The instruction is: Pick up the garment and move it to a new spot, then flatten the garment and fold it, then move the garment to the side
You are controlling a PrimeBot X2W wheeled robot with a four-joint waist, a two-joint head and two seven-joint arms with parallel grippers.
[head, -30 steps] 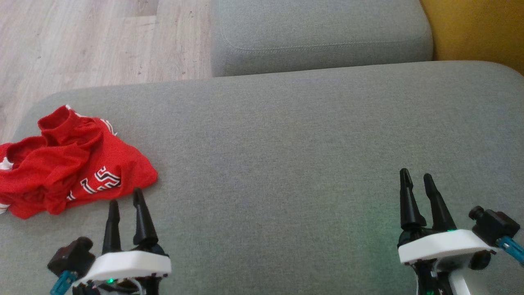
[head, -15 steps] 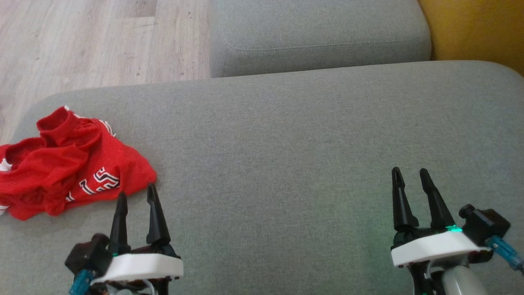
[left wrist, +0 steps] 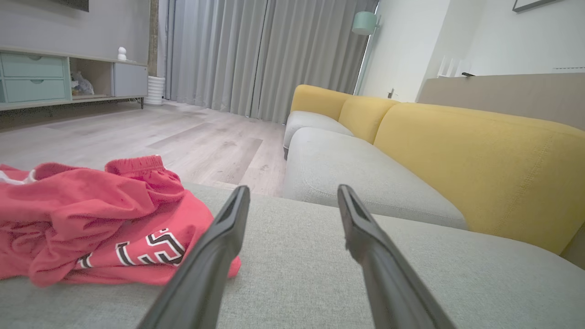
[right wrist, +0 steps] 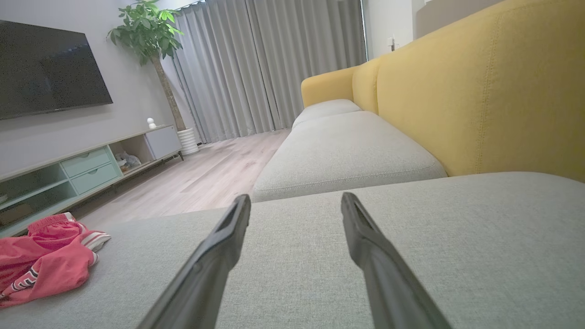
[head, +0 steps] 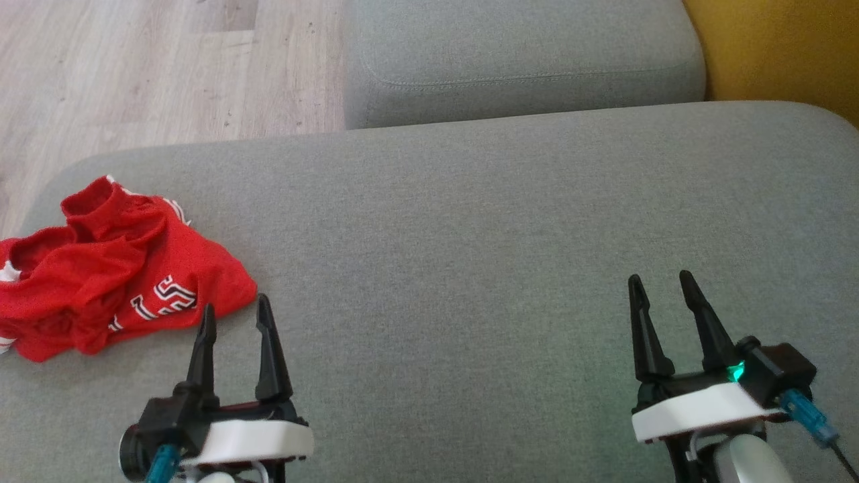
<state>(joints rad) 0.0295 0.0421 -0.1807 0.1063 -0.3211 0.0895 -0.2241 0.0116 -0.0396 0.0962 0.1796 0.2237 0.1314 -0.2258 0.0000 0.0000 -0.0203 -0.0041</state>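
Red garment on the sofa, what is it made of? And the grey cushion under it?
The red garment looks like thin, soft sports fabric, perhaps a polyester mesh: matte, crumpled into loose folds. The grey seat cushion looks like woven upholstery cloth over padding: speckled weave, rounded edges.

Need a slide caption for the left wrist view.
Open left claw over the grey sofa seat, crumpled red garment lying just left of it.

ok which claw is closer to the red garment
Left. The left claw is open just beside the red garment; the right claw is open far across the cushion.
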